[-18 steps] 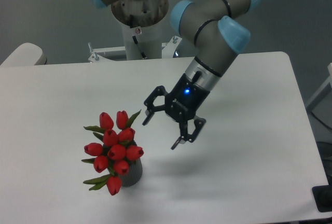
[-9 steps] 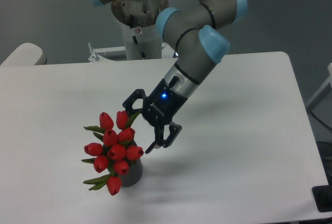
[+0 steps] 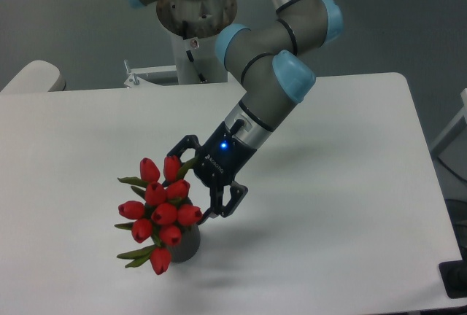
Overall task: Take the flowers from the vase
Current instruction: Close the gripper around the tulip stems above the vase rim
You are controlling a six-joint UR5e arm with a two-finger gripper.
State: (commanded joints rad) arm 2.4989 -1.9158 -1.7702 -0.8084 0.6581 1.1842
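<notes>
The hand (image 3: 188,187) stands wide apart and holds nothing, its two dark fingers splayed on the right side of the flowers (image 3: 159,209) — one fingertip near the upper buds, the other down by the bud nearest the vase (image 3: 187,244). The flowers sit in the vase near the front left of the white bench (image 3: 350,205), the red buds fanning out wider than the dark grey cylinder and leaning toward the camera and to the left. From this angle the risk, as I judge it, is that the fingers close on only the outer buds rather than the gathered stems; the bunch could then splay, slip or come out in part. A second risk is the lower finger catching the vase rim, and since the vase looks small and light under a top-heavy bunch, a sideways push might tip it or drag it across the bench. A pull that is not along the stems could also lift the vase with the flowers. Much is hard to read here: the stems are hidden behind the buds and leaves, most of the vase is covered, and with one fixed view I cannot tell whether the fingertips touch the buds or hang just in front of them.
</notes>
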